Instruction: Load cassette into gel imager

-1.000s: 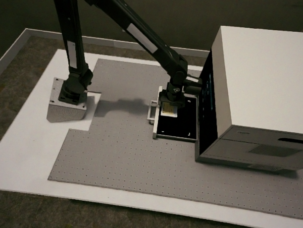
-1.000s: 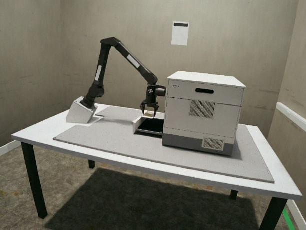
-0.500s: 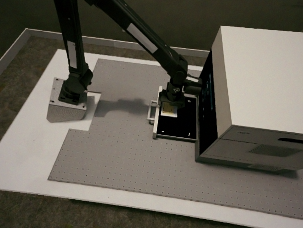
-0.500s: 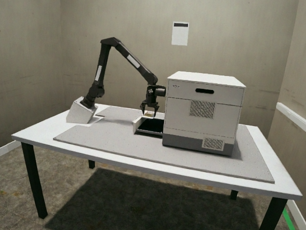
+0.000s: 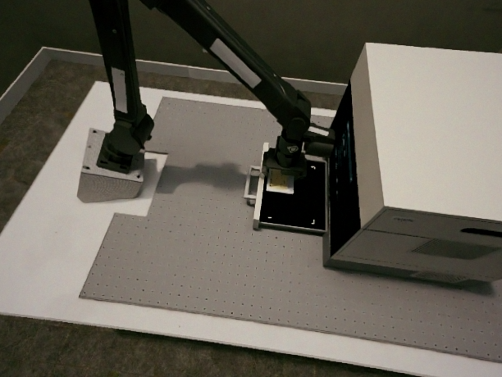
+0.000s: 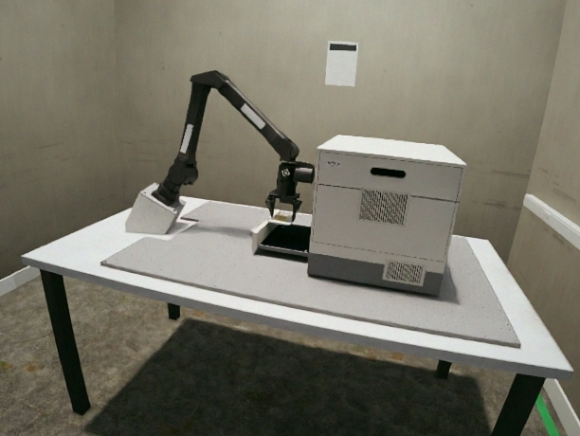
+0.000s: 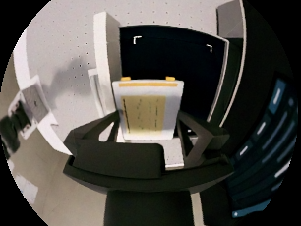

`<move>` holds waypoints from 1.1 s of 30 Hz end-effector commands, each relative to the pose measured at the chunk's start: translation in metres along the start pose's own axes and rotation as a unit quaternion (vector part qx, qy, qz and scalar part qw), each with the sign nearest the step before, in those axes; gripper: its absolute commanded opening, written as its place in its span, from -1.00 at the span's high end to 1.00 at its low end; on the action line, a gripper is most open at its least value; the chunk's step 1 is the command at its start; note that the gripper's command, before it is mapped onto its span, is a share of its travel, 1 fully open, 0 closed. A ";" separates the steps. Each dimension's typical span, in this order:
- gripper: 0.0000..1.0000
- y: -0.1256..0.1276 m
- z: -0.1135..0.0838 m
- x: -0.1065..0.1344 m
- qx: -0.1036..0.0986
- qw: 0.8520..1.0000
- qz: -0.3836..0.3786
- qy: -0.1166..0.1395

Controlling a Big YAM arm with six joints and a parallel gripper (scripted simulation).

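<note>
The gel imager IM (image 5: 426, 143) is a white box at the right, with its drawer pulled out to the left. The drawer's black glass (image 5: 295, 201) carries white corner marks (image 5: 312, 222). My gripper (image 5: 283, 172) is shut on the finished cassette FINISHED (image 5: 280, 182), a white frame with a yellowish gel window. It holds the cassette just above the far-left part of the glass. In the wrist view the cassette (image 7: 150, 114) sits between my fingers, with the glass (image 7: 173, 54) and two corner marks (image 7: 138, 38) beyond it. The side view shows the cassette (image 6: 282, 217) a little above the drawer (image 6: 284, 239).
The drawer's white front lip and handle (image 5: 251, 184) stick out to the left of the glass. The arm's base block (image 5: 112, 168) stands at the left of the grey perforated mat (image 5: 205, 254). The imager's dark front panel (image 5: 342, 172) rises close to the right of my wrist.
</note>
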State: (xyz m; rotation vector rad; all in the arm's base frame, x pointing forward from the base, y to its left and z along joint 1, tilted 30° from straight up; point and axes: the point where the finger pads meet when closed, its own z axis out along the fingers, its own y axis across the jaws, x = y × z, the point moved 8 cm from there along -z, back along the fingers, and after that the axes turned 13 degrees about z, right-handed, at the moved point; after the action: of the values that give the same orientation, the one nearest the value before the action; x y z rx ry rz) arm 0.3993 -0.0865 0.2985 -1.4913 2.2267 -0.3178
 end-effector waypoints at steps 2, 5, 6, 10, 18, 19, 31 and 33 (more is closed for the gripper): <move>-0.56 -0.025 -0.025 -0.011 0.044 0.999 -0.006 -0.008; -0.56 -0.026 -0.014 -0.010 0.033 0.999 -0.004 -0.006; -0.56 -0.026 -0.011 -0.011 0.031 0.999 -0.004 -0.007; -0.56 -0.029 -0.007 -0.013 0.031 0.999 -0.005 -0.007; -0.56 -0.034 0.000 -0.014 0.031 0.999 -0.005 -0.007; -0.56 -0.034 0.001 -0.015 0.030 0.999 -0.005 -0.007; -0.56 -0.043 0.012 -0.014 0.031 1.000 -0.004 -0.006; -0.56 -0.044 0.015 -0.016 0.030 1.000 -0.004 -0.007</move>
State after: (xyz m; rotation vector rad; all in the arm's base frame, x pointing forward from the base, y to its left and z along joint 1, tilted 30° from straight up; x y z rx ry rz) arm 0.4267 -0.0887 0.2839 -1.4922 2.2309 -0.3142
